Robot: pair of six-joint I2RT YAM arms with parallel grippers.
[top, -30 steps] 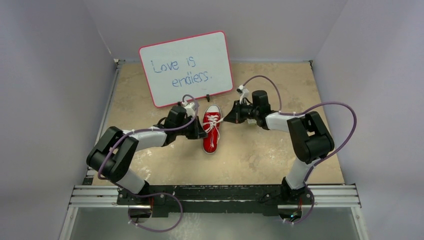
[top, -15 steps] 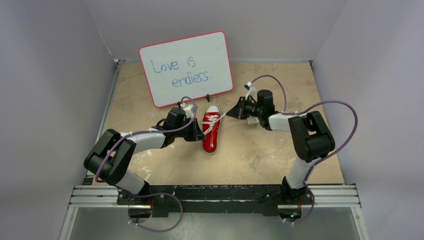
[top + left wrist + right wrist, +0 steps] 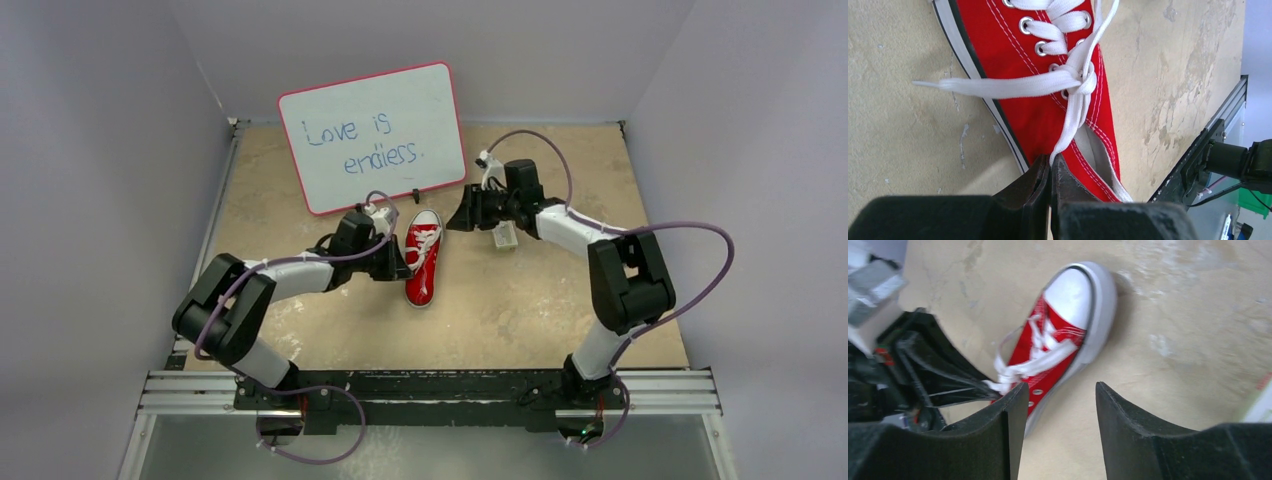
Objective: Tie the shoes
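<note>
The shoe [image 3: 423, 270], a small red canvas sneaker with white laces, lies mid-table with its toe toward the whiteboard. My left gripper [image 3: 401, 262] sits at its left side near the heel. In the left wrist view that gripper [image 3: 1052, 161] is shut on a white lace end running up to a crossed knot [image 3: 1082, 80]. The other lace end [image 3: 978, 87] lies loose across the shoe [image 3: 1038, 117] and onto the table. My right gripper [image 3: 459, 220] hovers to the right of the toe. Its jaws stand open with nothing between them [image 3: 1060, 388], and the shoe's toe cap [image 3: 1075, 292] lies beyond them.
A whiteboard [image 3: 372, 135] with a red rim and handwriting stands propped behind the shoe. A small white box [image 3: 504, 235] lies under the right arm's wrist. Grey walls close in the table on three sides, and an aluminium rail [image 3: 430, 392] runs along the near edge.
My right gripper pulled a lace taut to the right, then opened and let it go, and has swung back toward the toe. My left gripper keeps its hold.
</note>
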